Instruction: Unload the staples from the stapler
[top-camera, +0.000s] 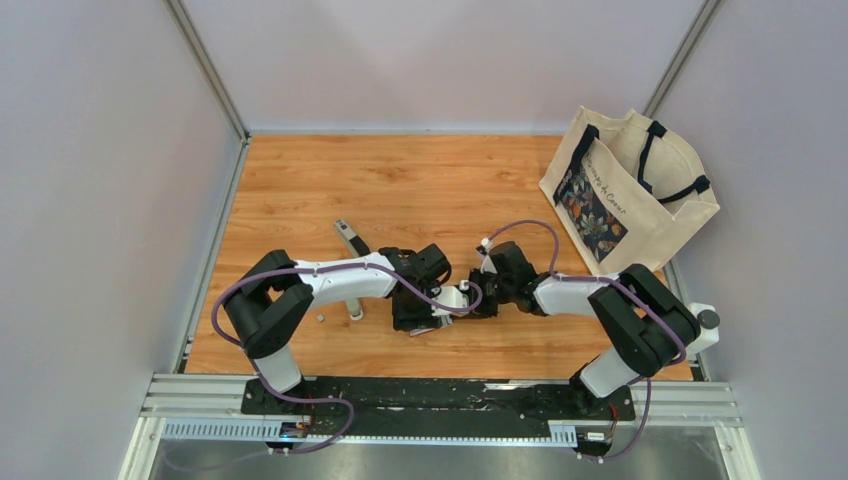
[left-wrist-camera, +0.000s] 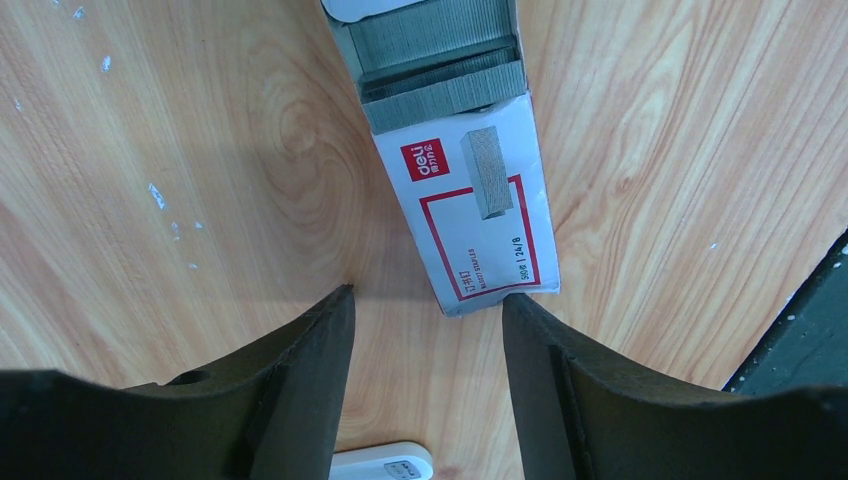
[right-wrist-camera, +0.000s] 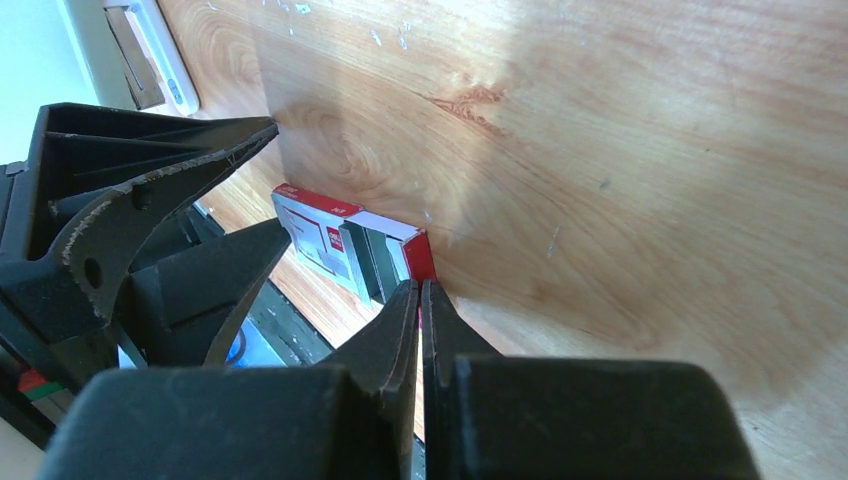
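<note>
Staples (left-wrist-camera: 435, 55) sit as grey strips stacked in the open end of the small red-and-white box (left-wrist-camera: 470, 210), which lies flat on the worktop (top-camera: 400, 180) between my two arms. I cannot tell whether any of those strips came out of the stapler. The stapler (top-camera: 347, 235) lies well apart from the box, under the left arm (top-camera: 330, 280), and neither arm is touching it. From that I judge I am at the putting-away end of the job, handling staples at the box rather than working the stapler's tray. My left fingers (left-wrist-camera: 325, 330) are spread wide, one tip on each side of the box's closed end and just short of it, with nothing between them. My right fingers (right-wrist-camera: 415, 300) are pressed together to a hairline gap, their tips at the red edge of the open end. I see nothing pinched there, though a thin strip would be hard to make out. The left arm reaches forward and folds to the right, with its wrist looking down along the box. The right arm (top-camera: 590, 295) folds in from the right, forearm running left and low, with its fingers pointing at the box mouth. Next I would steady the box with the left fingers by a gentle close. It is light card and will probably skid or crush if squeezed hard, so the right tip should move slowly
</note>
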